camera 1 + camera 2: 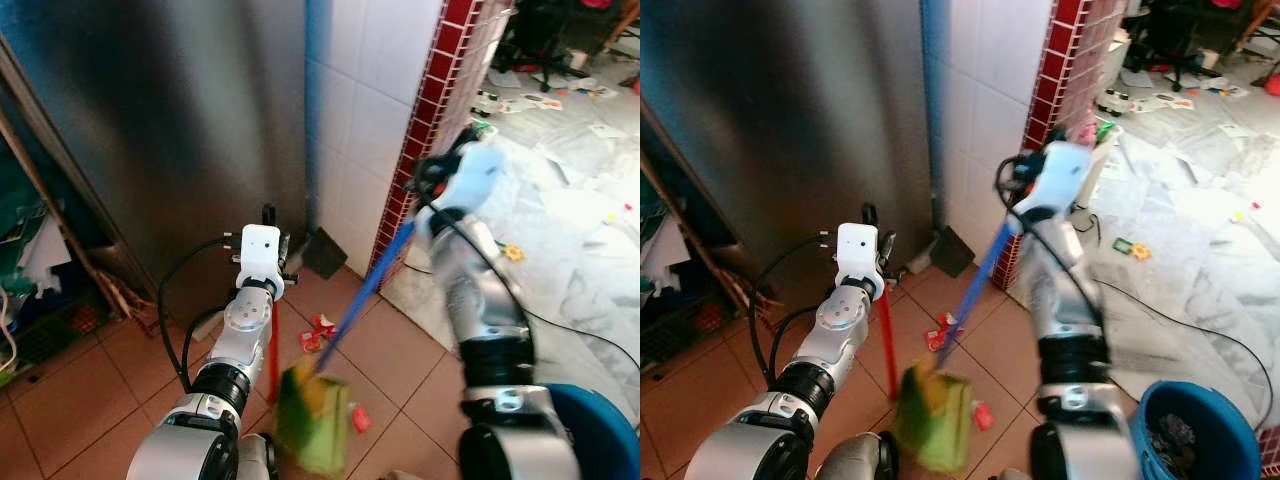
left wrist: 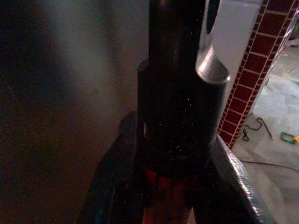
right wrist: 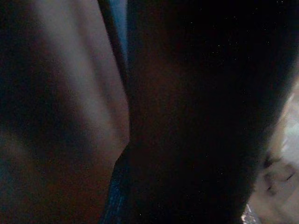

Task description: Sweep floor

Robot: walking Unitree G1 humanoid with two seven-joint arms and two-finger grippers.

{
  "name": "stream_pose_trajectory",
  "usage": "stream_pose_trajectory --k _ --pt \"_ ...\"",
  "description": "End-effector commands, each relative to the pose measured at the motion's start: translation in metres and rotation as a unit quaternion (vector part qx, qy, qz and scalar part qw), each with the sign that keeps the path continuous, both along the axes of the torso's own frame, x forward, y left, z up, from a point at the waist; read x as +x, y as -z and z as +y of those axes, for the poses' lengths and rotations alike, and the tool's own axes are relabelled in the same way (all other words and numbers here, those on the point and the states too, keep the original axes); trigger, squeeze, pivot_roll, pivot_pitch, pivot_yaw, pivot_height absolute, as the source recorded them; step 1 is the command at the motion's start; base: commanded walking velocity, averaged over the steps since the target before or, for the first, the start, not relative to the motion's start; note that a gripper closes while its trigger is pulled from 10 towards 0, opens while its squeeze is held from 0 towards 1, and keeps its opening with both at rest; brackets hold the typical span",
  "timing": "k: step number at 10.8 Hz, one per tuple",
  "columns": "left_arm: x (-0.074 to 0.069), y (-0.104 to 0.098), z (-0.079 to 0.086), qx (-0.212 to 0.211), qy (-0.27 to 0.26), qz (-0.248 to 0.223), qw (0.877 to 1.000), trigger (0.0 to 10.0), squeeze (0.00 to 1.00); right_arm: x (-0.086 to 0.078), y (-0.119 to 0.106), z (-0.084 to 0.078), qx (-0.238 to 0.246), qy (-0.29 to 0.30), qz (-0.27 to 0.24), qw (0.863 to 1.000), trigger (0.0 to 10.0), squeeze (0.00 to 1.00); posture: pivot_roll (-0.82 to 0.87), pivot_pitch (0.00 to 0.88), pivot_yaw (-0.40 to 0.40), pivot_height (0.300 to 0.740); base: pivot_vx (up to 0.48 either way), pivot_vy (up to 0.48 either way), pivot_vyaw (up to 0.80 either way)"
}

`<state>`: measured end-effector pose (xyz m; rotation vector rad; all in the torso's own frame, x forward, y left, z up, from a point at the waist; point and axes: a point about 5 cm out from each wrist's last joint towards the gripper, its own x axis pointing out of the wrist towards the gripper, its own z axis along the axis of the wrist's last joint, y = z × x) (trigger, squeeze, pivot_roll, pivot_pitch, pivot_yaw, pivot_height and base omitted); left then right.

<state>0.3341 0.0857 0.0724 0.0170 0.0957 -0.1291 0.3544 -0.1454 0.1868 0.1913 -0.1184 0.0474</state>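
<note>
Here, the left gripper (image 1: pixel 268 222) sits in the middle of the frame, its black fingers (image 2: pixel 117 163) closed around a red handle (image 1: pixel 272 345) topped by a thick black cap (image 2: pixel 177 107). That red stick runs down toward the bottom of the frame, beside the silver left arm. The right gripper (image 1: pixel 1025 190) is higher up, right of middle, and it is blurry; it seems to hold a blue handle (image 1: pixel 975 280), but I cannot tell how its fingers sit. The blue stick slants down to a green and yellow thing (image 1: pixel 933 415) at the bottom middle. Small red scraps (image 1: pixel 318 332) lie on the brown floor tiles (image 1: pixel 90 400) just behind it. A dark dustpan (image 1: pixel 324 252) leans in the corner by the white wall. A big shiny metal cabinet (image 1: pixel 150 130) fills the upper left. A blue bucket (image 1: pixel 1200 430) sits at the lower right. Papers litter the grey floor at the upper right.
</note>
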Motion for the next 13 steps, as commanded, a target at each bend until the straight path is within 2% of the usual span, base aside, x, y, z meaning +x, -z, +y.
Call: stream_pose_trajectory --k 1,4,6,8,11,12,13 --pt "0.004 -0.009 -0.003 -0.007 0.011 -0.016 1.0 10.0 0.0 0.003 -0.03 -0.003 -0.027 0.014 -0.072 0.997 10.0 0.0 -0.1 0.0 0.004 0.74 0.0 0.0 0.0" --pt "0.0 -0.007 -0.028 -0.033 0.072 -0.005 0.997 10.0 0.0 0.001 -0.039 -0.007 -0.099 0.045 -0.119 0.987 10.0 0.0 -0.09 0.0 0.0 0.74 0.0 0.0 0.0" --pt "0.001 -0.013 -0.034 -0.043 0.093 -0.011 0.995 10.0 0.0 0.0 -0.035 -0.007 -0.124 0.05 -0.124 0.983 10.0 0.0 -0.1 0.0 0.005 0.74 0.0 0.0 0.0" --pt "0.007 -0.029 -0.022 -0.024 0.077 -0.055 0.995 10.0 0.0 -0.003 -0.027 -0.007 -0.133 0.056 -0.121 0.982 10.0 0.0 -0.09 0.0 0.009 0.74 0.0 0.0 0.0" --pt "0.013 -0.073 0.001 -0.007 0.046 -0.145 0.988 10.0 0.0 -0.006 -0.021 -0.004 -0.148 0.057 -0.12 0.98 10.0 0.0 -0.08 0.008 0.006 0.74 0.0 0.0 0.0" --pt "0.011 -0.076 0.003 -0.002 0.047 -0.151 0.987 10.0 0.0 -0.006 -0.018 -0.004 -0.154 0.057 -0.113 0.98 10.0 0.0 -0.08 0.011 0.004 0.74 0.0 0.0 0.0" --pt "0.007 -0.066 0.005 0.017 0.049 -0.135 0.989 10.0 0.0 -0.006 -0.015 -0.004 -0.166 0.064 -0.104 0.978 10.0 0.0 -0.07 0.013 0.003 0.74 0.0 0.0 0.0"
